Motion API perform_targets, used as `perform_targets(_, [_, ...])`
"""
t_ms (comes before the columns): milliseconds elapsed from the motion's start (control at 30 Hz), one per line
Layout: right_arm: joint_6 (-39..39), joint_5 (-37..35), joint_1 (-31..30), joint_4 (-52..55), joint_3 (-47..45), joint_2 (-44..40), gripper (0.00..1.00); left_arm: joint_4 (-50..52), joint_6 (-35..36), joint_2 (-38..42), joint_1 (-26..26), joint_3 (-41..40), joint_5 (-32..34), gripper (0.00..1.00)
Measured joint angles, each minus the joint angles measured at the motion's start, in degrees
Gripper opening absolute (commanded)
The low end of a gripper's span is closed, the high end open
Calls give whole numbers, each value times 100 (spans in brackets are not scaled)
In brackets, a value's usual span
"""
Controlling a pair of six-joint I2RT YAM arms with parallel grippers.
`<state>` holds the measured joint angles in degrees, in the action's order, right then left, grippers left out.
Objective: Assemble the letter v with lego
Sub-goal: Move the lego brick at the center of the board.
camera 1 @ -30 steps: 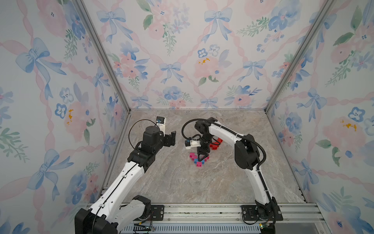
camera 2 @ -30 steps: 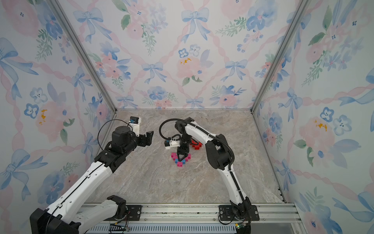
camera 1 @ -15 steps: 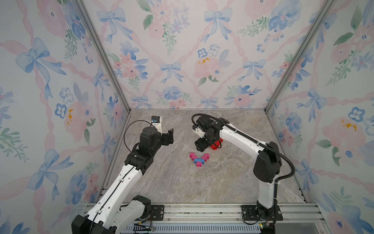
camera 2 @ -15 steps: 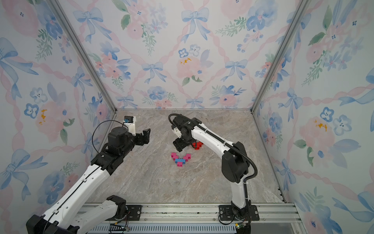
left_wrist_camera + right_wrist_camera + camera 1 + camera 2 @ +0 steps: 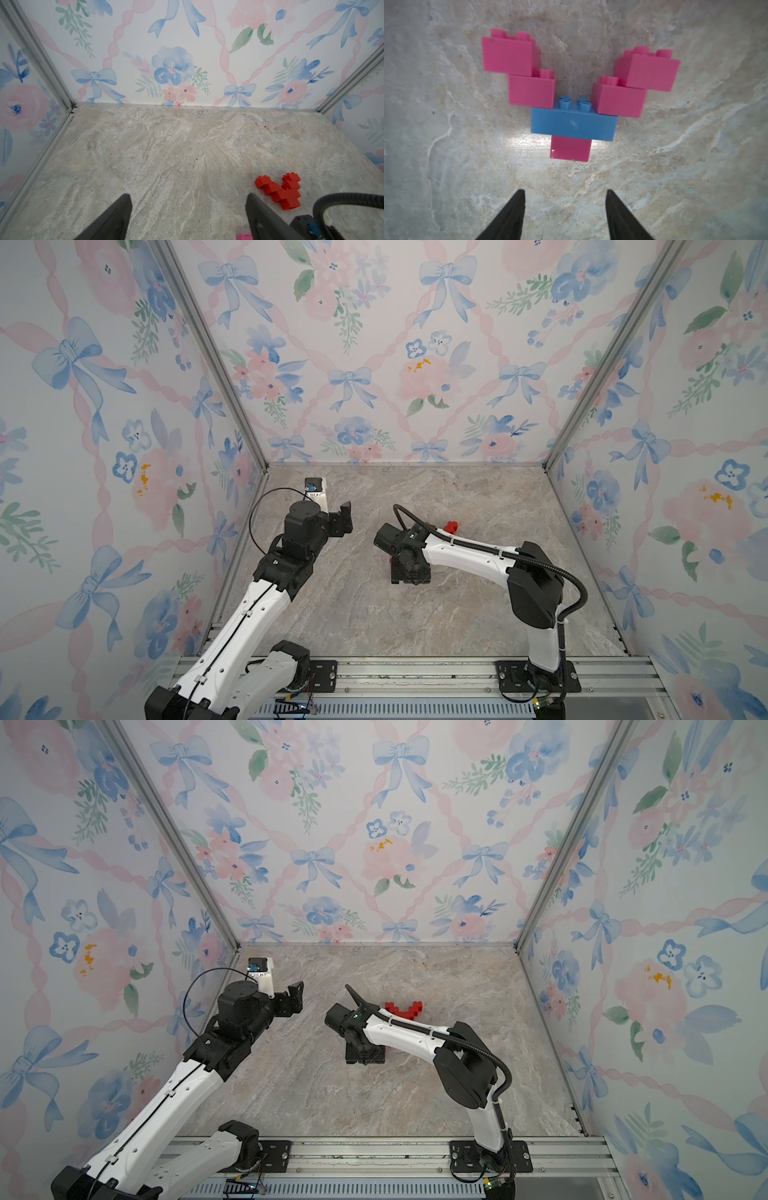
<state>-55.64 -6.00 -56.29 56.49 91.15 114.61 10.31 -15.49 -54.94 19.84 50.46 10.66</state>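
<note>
Near the middle of the marble tabletop, right under your right gripper, the pink-and-blue V appears to lie flat, with the blue brick bridging its stepped pink arms; a red V sits apart from it, toward the back edge. Both grippers are released and empty: the right one's jaws stand apart just short of the V's point, and your left gripper gapes over bare marble by the left edge. Expect the V to be light, stiff and slick-sided, with narrow stud overlaps that could pop, so take it by the blue brick's short ends, not by an arm.
</note>
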Motion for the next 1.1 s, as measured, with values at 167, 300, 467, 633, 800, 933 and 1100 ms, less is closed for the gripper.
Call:
perform_targets(167, [-208,20,44,-175,-155,17,54,2,2,4,0,-48,-2,89])
perform_targets(300, [-227,24,109,-306,-157,140,50,0,42,4,0,-57,0,89])
perform_targets(467, [-225,-2,153,-348,-157,345,46,2,59,2,-2,-55,-15,89])
perform_targets(633, [-188,-39,157,-398,-155,448,40,2,111,2,-11,-52,-17,88])
perform_targets(800, [-96,-118,162,-426,-50,549,33,2,153,2,-15,-52,-17,89])
perform_targets(933, [-31,-179,184,-435,-7,557,28,2,155,2,-15,-52,-17,89])
perform_targets(1100, [125,-275,256,-391,267,586,28,0,155,-2,-15,-50,-17,89])
